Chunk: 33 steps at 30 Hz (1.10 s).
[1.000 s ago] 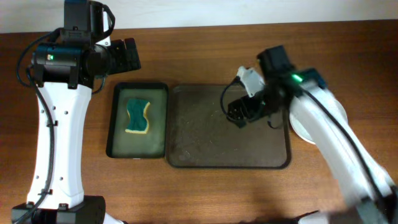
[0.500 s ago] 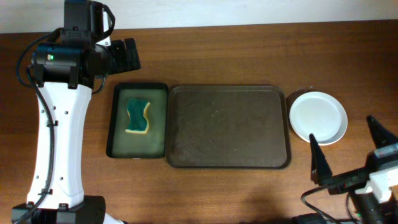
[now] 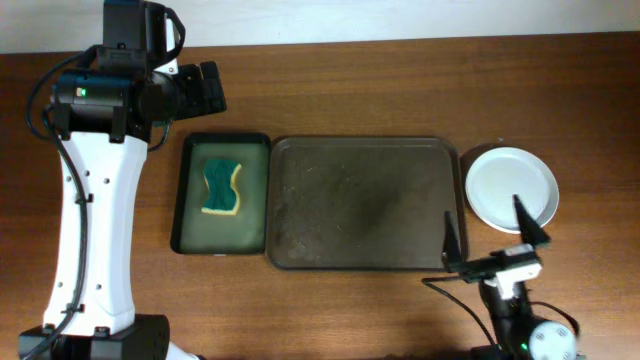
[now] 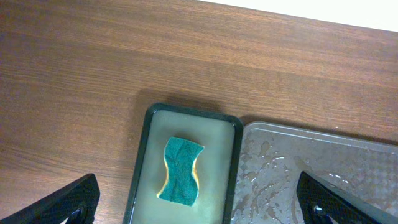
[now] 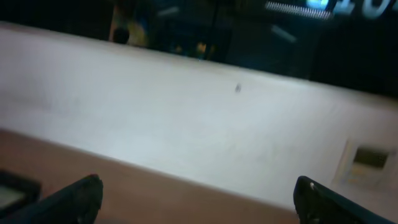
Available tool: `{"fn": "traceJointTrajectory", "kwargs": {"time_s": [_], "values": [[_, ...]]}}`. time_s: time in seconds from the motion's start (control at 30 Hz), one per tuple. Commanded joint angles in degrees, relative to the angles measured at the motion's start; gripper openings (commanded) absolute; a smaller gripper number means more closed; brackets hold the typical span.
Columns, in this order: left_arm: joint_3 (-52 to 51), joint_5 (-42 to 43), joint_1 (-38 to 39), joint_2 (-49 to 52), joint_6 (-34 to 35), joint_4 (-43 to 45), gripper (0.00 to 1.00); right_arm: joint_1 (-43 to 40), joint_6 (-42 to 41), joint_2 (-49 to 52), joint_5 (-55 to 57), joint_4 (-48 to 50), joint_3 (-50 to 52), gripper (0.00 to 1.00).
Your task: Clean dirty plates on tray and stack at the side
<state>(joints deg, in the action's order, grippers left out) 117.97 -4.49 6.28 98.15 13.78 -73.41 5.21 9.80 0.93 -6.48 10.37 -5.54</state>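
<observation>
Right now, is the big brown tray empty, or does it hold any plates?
Empty. The overhead view shows the tray with a bare surface; the white plates sit on the table to its right.

Right gripper (image 3: 482,207) is off the tray (image 3: 360,200)! A second ago it hung over the upper right of it, then swept through the frame's lower right corner. Now it sits at the bottom edge, jaws spread wide. The plates (image 3: 512,188), half hidden before, show almost whole.
</observation>
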Motion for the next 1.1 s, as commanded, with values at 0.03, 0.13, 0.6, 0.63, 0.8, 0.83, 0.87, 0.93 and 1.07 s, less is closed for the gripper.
{"fn": "traceJointTrajectory", "kwargs": {"time_s": [0.03,0.13,0.6,0.63,0.8,0.83,0.87,0.93,1.07], "values": [[-0.1,0.1,-0.1,0.3,0.5,0.1,0.99,-0.4,-1.7,-0.7,-0.4,-3.0,5.2,0.98],[-0.1,0.0,-0.1,0.3,0.5,0.1,0.99,-0.4,-1.7,-0.7,-0.6,-7.8,5.2,0.98],[-0.1,0.0,-0.1,0.3,0.5,0.1,0.99,-0.4,-1.7,-0.3,-1.9,-14.1,5.2,0.98],[-0.1,0.1,-0.1,0.3,0.5,0.1,0.99,-0.4,-1.7,-0.3,-1.9,-14.1,5.2,0.98],[-0.1,0.0,-0.1,0.3,0.5,0.1,1.00,-0.4,-1.7,-0.3,-1.9,-14.1,5.2,0.98],[-0.1,0.0,-0.1,0.3,0.5,0.1,0.99,-0.4,-1.7,-0.3,-1.9,-14.1,5.2,0.98],[-0.1,0.1,-0.1,0.3,0.5,0.1,0.99,-0.4,-1.7,-0.3,-1.9,-14.1,5.2,0.98],[-0.1,0.0,-0.1,0.3,0.5,0.1,0.99,-0.4,-1.7,-0.3,-1.9,-14.1,5.2,0.98],[-0.1,0.1,-0.1,0.3,0.5,0.1,0.99,-0.4,-1.7,-0.3,-1.9,-14.1,5.2,0.98]]}}
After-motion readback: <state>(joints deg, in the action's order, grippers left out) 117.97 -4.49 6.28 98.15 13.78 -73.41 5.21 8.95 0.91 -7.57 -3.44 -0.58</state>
